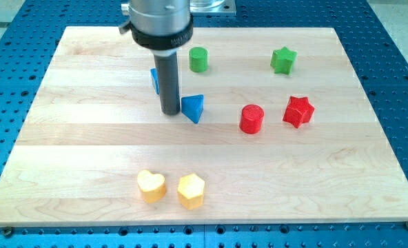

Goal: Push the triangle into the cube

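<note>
Between the blue cube and blue triangle sits my tip, no jaws on this rod, touching the triangle's left edge, so pushing cube-ward means rounding to its right first

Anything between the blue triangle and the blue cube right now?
Yes: my tip stands between the blue triangle block and the partly hidden blue cube, in the camera view.

Lab bench — blue perforated breadboard
</note>
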Controlling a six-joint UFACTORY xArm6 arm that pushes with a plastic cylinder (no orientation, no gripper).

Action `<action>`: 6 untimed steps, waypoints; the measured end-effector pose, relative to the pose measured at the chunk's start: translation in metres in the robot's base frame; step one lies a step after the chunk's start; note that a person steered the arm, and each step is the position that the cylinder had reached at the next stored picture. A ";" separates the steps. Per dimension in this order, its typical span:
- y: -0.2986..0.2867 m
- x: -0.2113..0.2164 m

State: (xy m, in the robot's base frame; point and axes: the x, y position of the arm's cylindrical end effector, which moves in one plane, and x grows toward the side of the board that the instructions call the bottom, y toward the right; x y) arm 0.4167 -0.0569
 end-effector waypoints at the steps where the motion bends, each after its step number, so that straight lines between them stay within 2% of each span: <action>1: 0.033 0.045; 2: 0.066 0.097; 3: 0.106 0.087; 5: 0.005 -0.046; 6: 0.034 -0.043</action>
